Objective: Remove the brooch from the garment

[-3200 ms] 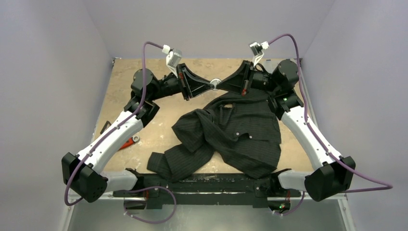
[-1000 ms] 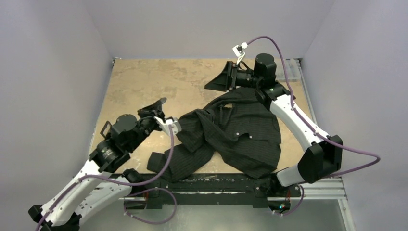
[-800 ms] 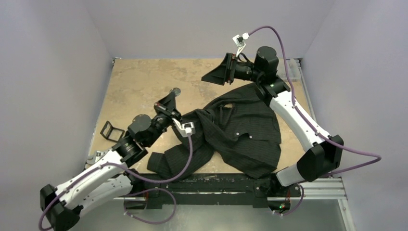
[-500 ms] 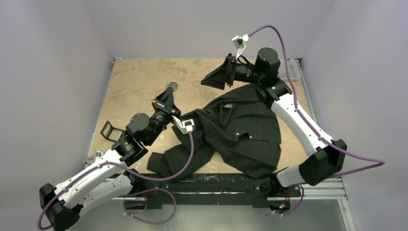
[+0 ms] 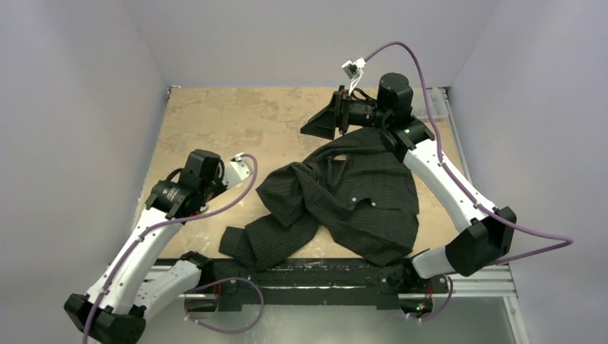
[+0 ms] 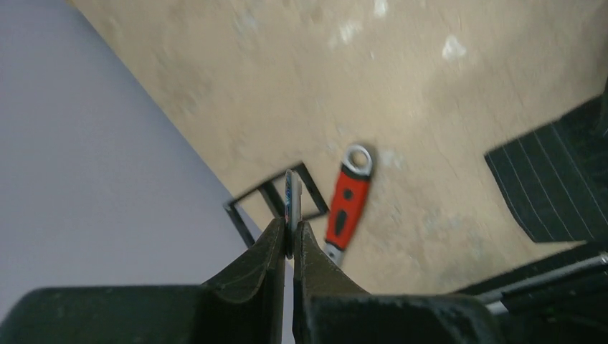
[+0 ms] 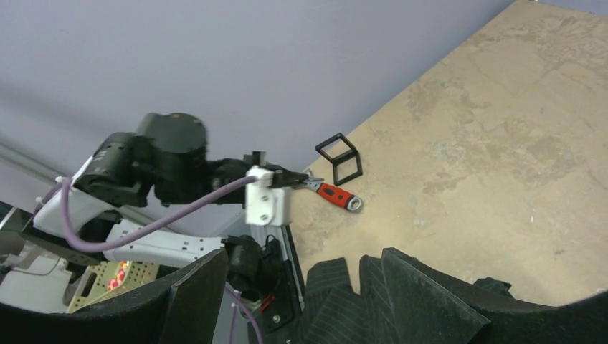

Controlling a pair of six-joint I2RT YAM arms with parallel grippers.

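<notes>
The garment point(image 5: 351, 201), a black pinstriped shirt, lies crumpled on the table's near right half. The left wrist view shows its corner point(image 6: 559, 186). My left gripper point(image 6: 290, 228) is shut on the brooch point(image 6: 290, 197), a thin silver disc seen edge-on between the fingertips. It hangs over the table's left edge, well away from the shirt. In the top view the left arm point(image 5: 193, 179) hides its fingers. My right gripper point(image 5: 315, 125) stands open above the bare table just beyond the shirt's collar, holding nothing; the shirt point(image 7: 401, 301) lies below and to the side of its fingers.
A red-handled tool point(image 6: 348, 201) and a black wire frame point(image 6: 265, 197) lie under the left gripper by the left wall. From the right wrist, the tool point(image 7: 335, 193) and frame point(image 7: 338, 158) show beside the left arm. Walls close the table on three sides.
The left arm has swung from beside the shirt out to the table's left edge, staying shut on the brooch. The right arm has barely shifted and is now open.
</notes>
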